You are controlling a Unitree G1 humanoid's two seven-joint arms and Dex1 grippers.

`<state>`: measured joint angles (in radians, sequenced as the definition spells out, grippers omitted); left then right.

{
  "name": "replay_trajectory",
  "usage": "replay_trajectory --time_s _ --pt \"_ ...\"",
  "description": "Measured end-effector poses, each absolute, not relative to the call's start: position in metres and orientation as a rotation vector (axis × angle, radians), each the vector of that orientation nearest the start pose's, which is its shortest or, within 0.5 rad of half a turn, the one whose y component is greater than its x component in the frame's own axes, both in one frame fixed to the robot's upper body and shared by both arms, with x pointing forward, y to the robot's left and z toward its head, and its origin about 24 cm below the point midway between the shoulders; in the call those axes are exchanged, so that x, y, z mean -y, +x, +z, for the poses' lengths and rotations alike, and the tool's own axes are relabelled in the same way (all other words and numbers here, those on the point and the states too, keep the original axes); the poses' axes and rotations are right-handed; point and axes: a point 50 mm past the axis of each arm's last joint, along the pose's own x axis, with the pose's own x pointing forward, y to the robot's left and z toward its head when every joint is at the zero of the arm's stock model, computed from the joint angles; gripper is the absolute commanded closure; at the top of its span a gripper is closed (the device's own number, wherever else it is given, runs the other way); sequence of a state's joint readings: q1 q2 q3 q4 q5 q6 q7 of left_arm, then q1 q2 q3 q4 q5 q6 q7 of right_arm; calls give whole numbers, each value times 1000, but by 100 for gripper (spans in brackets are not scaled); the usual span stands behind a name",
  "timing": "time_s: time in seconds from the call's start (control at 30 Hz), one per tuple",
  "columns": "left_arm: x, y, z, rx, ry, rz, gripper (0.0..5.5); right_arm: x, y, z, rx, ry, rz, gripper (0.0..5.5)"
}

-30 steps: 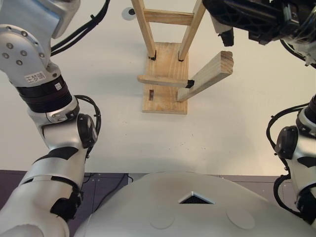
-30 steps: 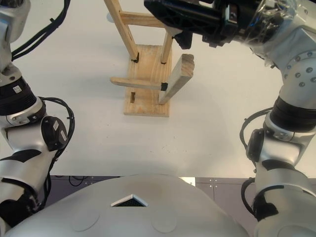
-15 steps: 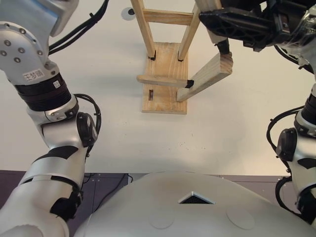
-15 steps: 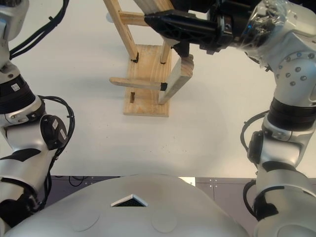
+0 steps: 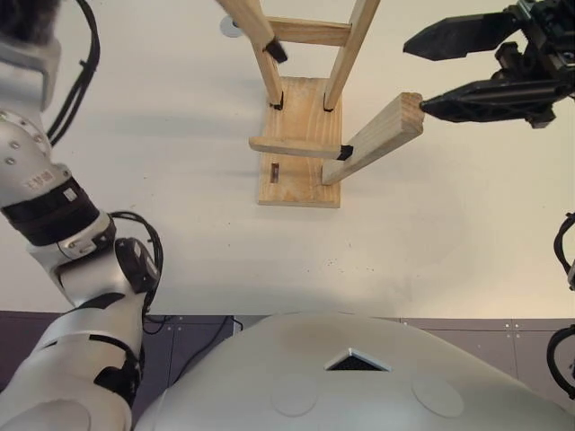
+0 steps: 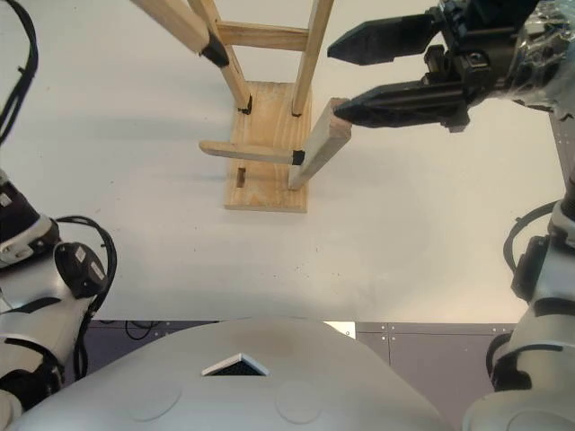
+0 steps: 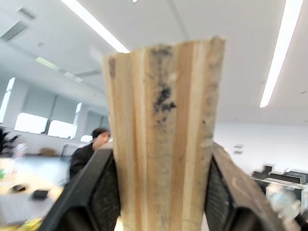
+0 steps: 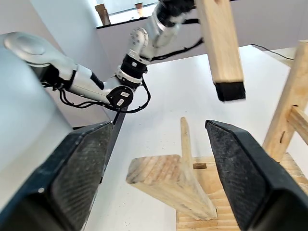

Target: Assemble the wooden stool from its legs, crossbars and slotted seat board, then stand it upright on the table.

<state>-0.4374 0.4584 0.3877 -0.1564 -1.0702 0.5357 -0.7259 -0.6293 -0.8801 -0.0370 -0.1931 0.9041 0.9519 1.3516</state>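
The stool is roughly half built, and it is upside down. The seat board (image 5: 304, 187) lies flat on the bench (image 5: 180, 224) with its slots facing up. At the board's far edge, two legs (image 5: 345, 54) stand in their slots, joined by a crossbar (image 5: 307, 31).

A third leg (image 5: 382, 133) sits in the near slot on the board's right side, but it leans outward. A second crossbar (image 5: 292, 145) is fixed to it and juts across the board toward the empty slot (image 5: 275, 169) on the near left.

The fourth leg (image 7: 159, 120) is above the board's far-left corner. The left gripper (image 7: 161, 197) holds it, with both fingers (image 7: 103, 192) pressed flat against its sides.

The right gripper (image 5: 415, 74) is beside the top of the leaning leg. Its fingers (image 5: 476, 94) are spread wide and hold nothing.

Judging from this, what remains is to seat the fourth leg in the empty slot, join it to the loose crossbar, straighten the leaning leg, and turn the stool onto its feet.

The tops of the far legs are cut off by the frame. I cannot tell whether the right gripper's lower finger touches the leaning leg or stops just short. Nor can I tell how deep any leg sits in its slot.
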Motion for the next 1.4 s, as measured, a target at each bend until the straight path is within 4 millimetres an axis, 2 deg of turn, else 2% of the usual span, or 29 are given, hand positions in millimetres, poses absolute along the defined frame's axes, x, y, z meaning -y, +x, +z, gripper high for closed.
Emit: replay_trajectory --time_s 0.17,0.23,0.3,0.47,0.53,0.63,0.77,0.93,1.03,1.2,1.3,1.4 --pt "-224 285 166 327 -474 -832 347 168 245 209 -343 -57 1613 196" --pt "-220 286 150 289 -503 -845 347 161 248 202 -339 -88 1592 196" --pt "-215 285 139 258 -520 -869 347 160 250 201 -337 -112 1571 223" --pt "-204 283 119 200 -533 -924 347 162 253 199 -338 -110 1545 298" --pt "-205 283 116 199 -536 -928 347 163 255 200 -328 -135 1531 306" --pt "-211 278 114 171 -518 -957 349 163 255 201 -326 -150 1535 309" --pt "-231 259 105 -9 -451 -1017 349 163 255 201 -327 -159 1538 310" --pt "-254 245 109 -192 -340 -1088 349 164 253 200 -322 -160 1536 312" --pt "-265 244 120 -283 -257 -1138 349 164 250 199 -314 -165 1529 313" --pt "-267 258 151 -367 -39 -1270 349 163 249 197 -300 -173 1518 317" --pt "-261 269 167 -406 133 -1355 349 163 247 195 -297 -177 1516 319" --pt "-252 278 177 -419 233 -1428 349 161 246 193 -287 -187 1509 321"
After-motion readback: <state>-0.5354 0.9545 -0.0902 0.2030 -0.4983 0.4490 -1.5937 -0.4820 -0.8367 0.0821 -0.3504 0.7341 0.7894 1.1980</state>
